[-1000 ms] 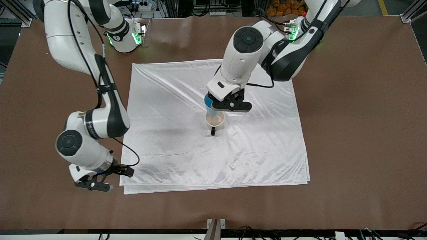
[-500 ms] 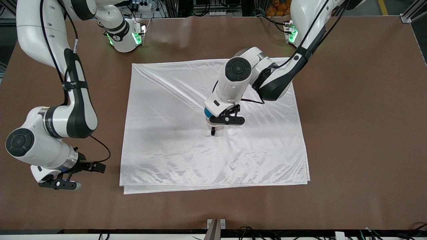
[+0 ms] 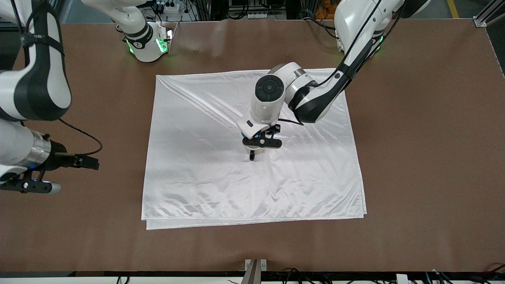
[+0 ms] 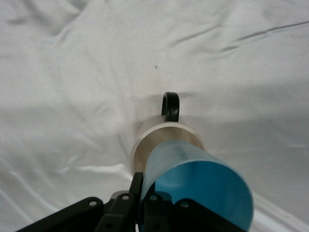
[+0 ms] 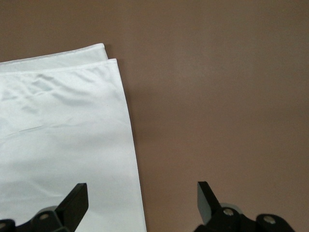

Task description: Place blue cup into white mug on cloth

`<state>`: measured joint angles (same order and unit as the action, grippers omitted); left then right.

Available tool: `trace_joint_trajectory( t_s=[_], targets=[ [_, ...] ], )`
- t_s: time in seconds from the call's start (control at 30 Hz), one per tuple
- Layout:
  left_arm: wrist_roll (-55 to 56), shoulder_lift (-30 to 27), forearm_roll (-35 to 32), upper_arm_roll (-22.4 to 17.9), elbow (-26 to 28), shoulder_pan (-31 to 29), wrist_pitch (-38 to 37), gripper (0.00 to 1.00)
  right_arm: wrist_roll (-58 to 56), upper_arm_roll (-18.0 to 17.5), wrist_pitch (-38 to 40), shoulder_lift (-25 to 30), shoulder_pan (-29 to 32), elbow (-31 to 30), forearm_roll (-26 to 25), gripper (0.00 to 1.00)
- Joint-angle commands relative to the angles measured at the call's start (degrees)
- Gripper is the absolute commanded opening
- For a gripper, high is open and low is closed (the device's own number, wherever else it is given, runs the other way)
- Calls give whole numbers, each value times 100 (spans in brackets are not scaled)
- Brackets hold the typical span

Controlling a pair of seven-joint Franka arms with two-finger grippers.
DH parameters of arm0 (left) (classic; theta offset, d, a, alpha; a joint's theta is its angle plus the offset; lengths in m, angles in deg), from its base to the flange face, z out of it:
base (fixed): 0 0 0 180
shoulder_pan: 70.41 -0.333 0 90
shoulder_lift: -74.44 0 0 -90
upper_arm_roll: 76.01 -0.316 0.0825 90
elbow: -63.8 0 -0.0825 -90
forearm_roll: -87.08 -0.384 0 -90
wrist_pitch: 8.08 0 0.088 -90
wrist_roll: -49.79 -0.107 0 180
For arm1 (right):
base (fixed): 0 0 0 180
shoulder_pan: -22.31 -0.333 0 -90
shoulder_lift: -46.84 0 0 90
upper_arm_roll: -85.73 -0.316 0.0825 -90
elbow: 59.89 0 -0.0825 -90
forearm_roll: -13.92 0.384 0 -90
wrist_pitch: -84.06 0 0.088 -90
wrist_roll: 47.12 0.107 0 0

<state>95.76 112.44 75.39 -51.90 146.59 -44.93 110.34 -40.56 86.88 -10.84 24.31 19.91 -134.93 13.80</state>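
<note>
Left tool [image 3: 262, 142] clamped on blue cup [image 4: 198, 186], tipped, bottom end just inside white mug [image 4: 145, 147] in middle of cloth [image 3: 197, 177]. Putting-in step nearly done. Next: straighten, push down, let go gently. Light blue outside, brighter blue inside. Right tool [image 5: 140, 198] spread apart, moving over counter [image 5: 217, 96] by cloth corner.

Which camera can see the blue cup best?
The left wrist view. There the blue cup sits low in the picture, pinched at its rim by the left gripper, its bottom going into the white mug. The front view shows only a sliver of blue under the gripper. The right wrist view shows no cup, only cloth and table.
</note>
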Motion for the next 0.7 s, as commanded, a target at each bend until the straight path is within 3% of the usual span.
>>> trace_joint_trajectory(
  t_s=[0.0,0.23,0.67],
  targets=[
    [159,-3,-167,-99,62,44,15,0,21,-431,349,671,397,-397,-164,100],
    [202,155,-298,-108,19,123,42,0,21,-669,464,1312,547,-828,-164,100],
    [563,348,-307,-178,-17,185,358,0,-41,-677,974,1848,486,-723,-155,100]
  ],
)
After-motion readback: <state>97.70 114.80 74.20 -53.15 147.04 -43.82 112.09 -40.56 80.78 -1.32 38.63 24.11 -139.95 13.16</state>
